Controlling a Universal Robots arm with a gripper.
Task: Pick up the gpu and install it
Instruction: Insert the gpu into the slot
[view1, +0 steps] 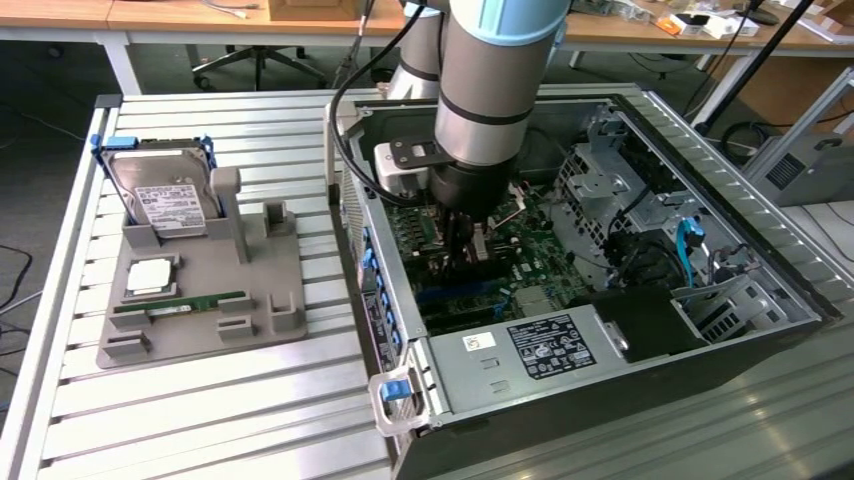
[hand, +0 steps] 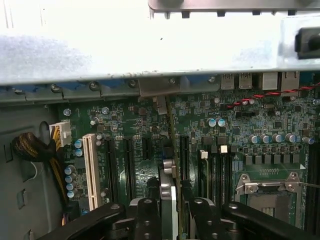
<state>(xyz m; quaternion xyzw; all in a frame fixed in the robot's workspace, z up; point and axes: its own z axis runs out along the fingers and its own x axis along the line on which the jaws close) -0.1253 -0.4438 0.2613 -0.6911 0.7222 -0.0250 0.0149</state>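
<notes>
Claw (hand: 172, 212) pinching the gpu (hand: 174, 150) edge-on, upright over the motherboard (hand: 260, 125) slots inside the open computer case (view1: 747, 290); bracket end just beside the case's rear wall, little room either side.

Tabletop (view1: 200, 410): ribbed, pale metal slats | Grey parts holder (view1: 200, 335): lies flat on the tabletop toward the exterior view's left | Open computer case (view1: 747, 340): lies on its side on the tabletop at the exterior view's right, just beside the holder, interior facing up
</notes>
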